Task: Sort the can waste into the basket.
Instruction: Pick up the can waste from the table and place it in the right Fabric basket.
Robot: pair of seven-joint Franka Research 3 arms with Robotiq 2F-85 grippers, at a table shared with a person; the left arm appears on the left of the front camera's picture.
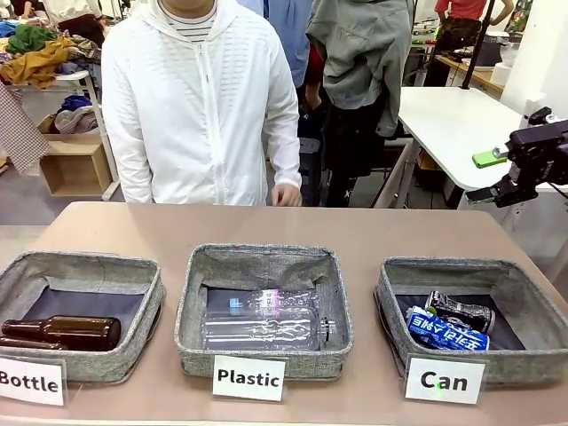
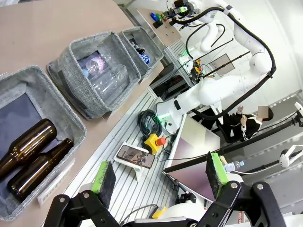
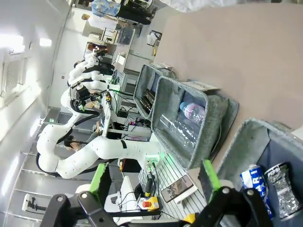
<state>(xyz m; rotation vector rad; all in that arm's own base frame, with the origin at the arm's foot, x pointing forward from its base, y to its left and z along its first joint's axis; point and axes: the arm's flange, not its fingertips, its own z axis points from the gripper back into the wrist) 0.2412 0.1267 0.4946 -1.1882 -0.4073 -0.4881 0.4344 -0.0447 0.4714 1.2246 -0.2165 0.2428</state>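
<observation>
The can waste lies inside the grey fabric basket (image 1: 399, 306) behind the "Can" card, at the table's front right. A blue and white crushed can (image 1: 446, 330) rests in front of a black one with a silver pattern (image 1: 460, 311). My right gripper (image 1: 486, 177) hangs open and empty, high above the table's right edge, beyond the basket. In the right wrist view, the blue can (image 3: 255, 182) and black can (image 3: 281, 187) lie in the basket (image 3: 248, 142) under my open right gripper (image 3: 154, 179). My left gripper (image 2: 160, 175) is open and empty off the table's left front, far from the basket (image 2: 156, 47).
The middle bin (image 1: 264, 262), carded "Plastic", holds clear bottles (image 1: 266, 324). The left bin (image 1: 80, 266), carded "Bottle", holds brown glass bottles (image 1: 62, 333). A person in a white jacket (image 1: 200, 98) stands at the far edge, one hand (image 1: 286, 195) near the table. Bare tabletop lies behind the bins.
</observation>
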